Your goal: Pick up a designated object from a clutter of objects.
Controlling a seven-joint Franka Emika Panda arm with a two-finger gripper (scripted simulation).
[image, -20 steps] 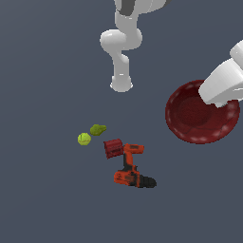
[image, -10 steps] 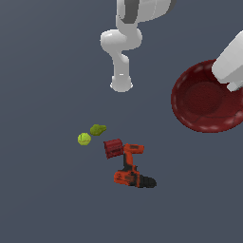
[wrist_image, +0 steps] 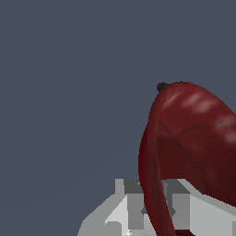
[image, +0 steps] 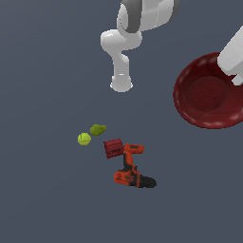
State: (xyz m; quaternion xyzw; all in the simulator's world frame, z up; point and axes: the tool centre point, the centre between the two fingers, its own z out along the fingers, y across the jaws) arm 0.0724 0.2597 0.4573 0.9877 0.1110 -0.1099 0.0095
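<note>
Comparing with 1 second ago, we see the red bowl [image: 209,92] larger, lifted near the surface's right edge with its rim clamped in the gripper [wrist_image: 154,214], so the pick seems nearly done.

Glossy white rounded arm [image: 124,45] | dark grey joint band at the upper housing | flared white base | light grey blocky gripper [wrist_image: 154,209], darker grey recesses

I count one bowl [image: 207,92], one drill [image: 131,169], one block [image: 113,148], one ball [image: 84,139], one green lump [image: 98,129].
</note>
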